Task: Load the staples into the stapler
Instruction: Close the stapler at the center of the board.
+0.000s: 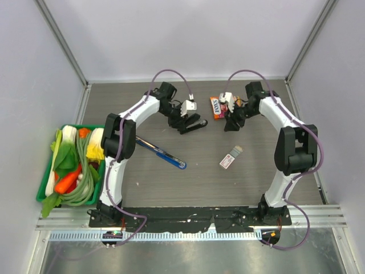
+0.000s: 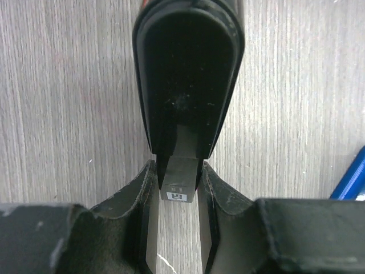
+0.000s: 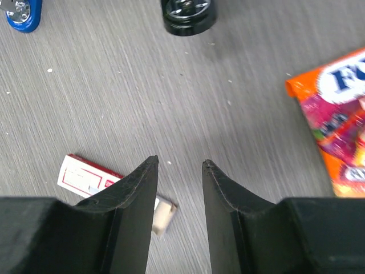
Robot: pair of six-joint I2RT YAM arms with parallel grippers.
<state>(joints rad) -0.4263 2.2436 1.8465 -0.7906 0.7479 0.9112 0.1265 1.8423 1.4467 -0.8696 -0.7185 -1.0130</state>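
Note:
The black stapler (image 2: 185, 74) lies on the grey table and stretches away from the left wrist camera. My left gripper (image 2: 178, 166) is shut on the narrow metal end of it, one finger against each side. From above, the stapler (image 1: 194, 124) lies just below that gripper (image 1: 187, 117). My right gripper (image 3: 179, 163) hovers open over bare table with nothing between its fingers. It (image 1: 231, 122) is to the right of the stapler. I cannot make out the staples themselves. Their white-and-red box (image 3: 85, 177) lies by the right gripper's left finger, its inner tray (image 3: 163, 217) slid out.
An orange snack bag (image 1: 217, 107) lies between the two grippers at the back. A blue tool (image 1: 162, 153) lies diagonally left of centre. A green basket (image 1: 41, 194) of vegetables stands at the left edge. The staple box (image 1: 229, 159) lies right of centre.

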